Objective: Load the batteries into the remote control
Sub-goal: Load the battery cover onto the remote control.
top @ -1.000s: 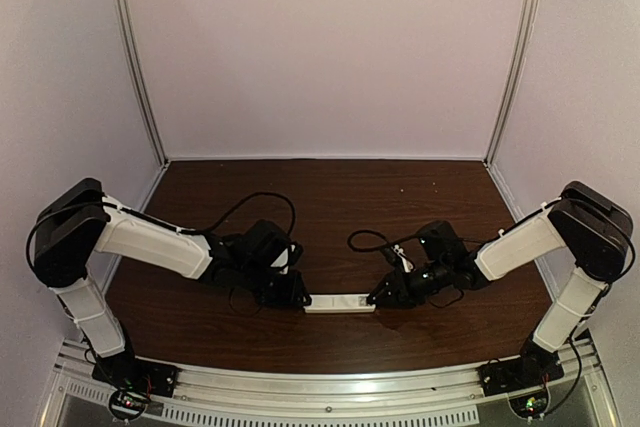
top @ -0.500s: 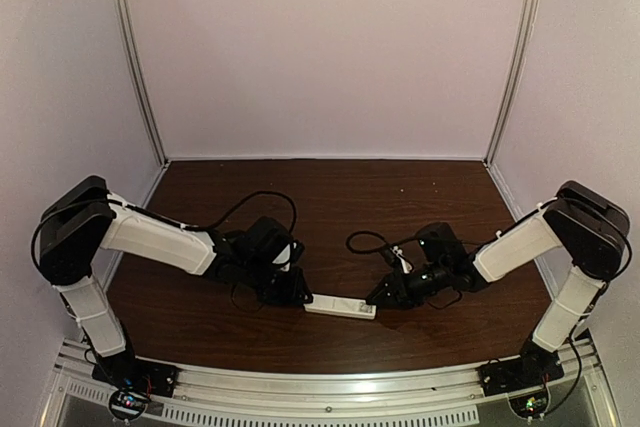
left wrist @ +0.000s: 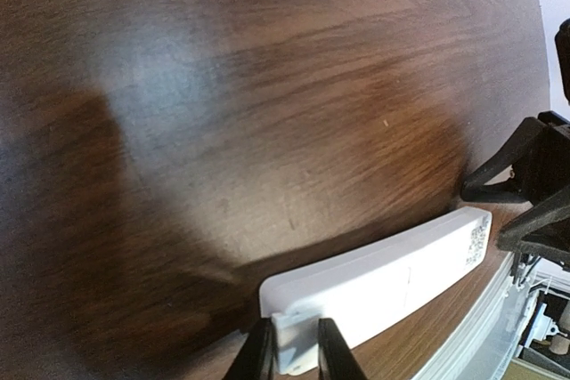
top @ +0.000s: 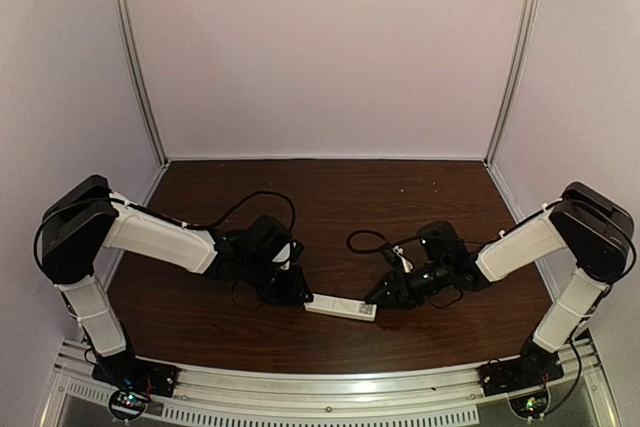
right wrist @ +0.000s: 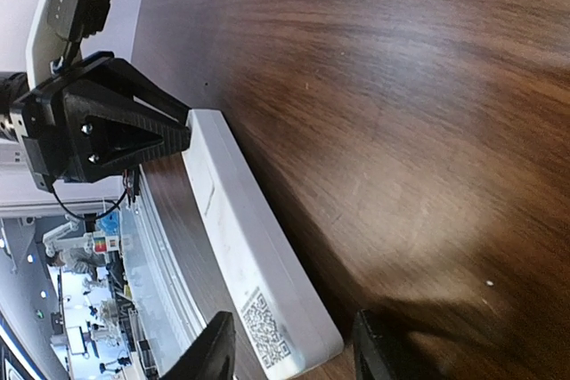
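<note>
Top view looks down from high behind; both close wrist views share the remote control [left wrist: 374,287]

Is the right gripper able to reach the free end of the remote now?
Probably yes. The right gripper is open, and the remote's end with the QR code lies between its fingers, nothing blocking it. The left gripper holds only the other end.

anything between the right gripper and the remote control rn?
Nothing visible. The right gripper is open, with its fingers on either side of the QR-code end of the remote control and no object in the gap but the remote itself. The left gripper is shut on the opposite end.
</note>
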`<state>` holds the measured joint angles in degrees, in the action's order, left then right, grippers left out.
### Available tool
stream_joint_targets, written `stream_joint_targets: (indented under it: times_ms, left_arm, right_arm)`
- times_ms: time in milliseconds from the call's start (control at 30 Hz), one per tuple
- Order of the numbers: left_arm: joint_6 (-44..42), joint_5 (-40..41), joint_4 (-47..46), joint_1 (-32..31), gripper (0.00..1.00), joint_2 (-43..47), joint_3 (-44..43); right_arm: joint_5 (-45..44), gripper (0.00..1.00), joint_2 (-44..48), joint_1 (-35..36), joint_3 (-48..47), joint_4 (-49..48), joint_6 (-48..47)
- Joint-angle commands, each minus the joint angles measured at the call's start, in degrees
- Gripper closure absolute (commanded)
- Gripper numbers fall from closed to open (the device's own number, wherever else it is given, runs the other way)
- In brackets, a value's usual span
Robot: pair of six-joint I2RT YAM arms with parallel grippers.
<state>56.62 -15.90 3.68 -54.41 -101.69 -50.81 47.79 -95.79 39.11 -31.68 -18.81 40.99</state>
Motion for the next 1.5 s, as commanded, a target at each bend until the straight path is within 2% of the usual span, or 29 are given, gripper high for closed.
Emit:
stream_joint_targets:
  times_ms: [0, 100, 300, 767, 1200, 1367, 1467]
  left_arm:
    - [0.55, 0.64, 2.03, -1.47, 0.8, -4.85, 1.87]
    - [0.69, 1.38, 2.71, -1.54, 0.77, -4.83, 1.58]
    - [1.0, 2.71, 4.03, -2.15, 0.74, -4.83, 0.91]
    - [1.18, 3.71, 5.02, -2.79, 0.73, -3.49, -0.49]
    - [-0.4, 6.75, 7.34, -3.25, 0.73, -1.41, -1.79]
    - [-0.92, 7.49, 8.36, -3.69, 0.75, -1.86, -1.96]
    - [-1.32, 7.57, 8.95, -4.1, 0.87, -2.77, -2.51]
  right_arm:
    - [-2.94, 0.5, 5.23, -1.94, 0.44, 7.38, -3.51]
    - [-4.02, 0.5, 7.56, -2.33, 1.57, 9.78, -4.04]
    - [-3.23, 0.57, 9.2, -1.17, 5.03, 6.81, -0.56]
    - [-2.14, 0.6, 4.98, 1.01, 6.21, -1.8, 4.13]
    - [-2.43, 0.63, 2.24, 1.4, 5.01, -2.04, 3.38]
    - [-2.44, 0.64, 1.4, 1.4, 4.73, -2.31, 3.31]
    - [-2.44, 0.65, 1.03, 1.5, 4.58, -2.52, 3.39]
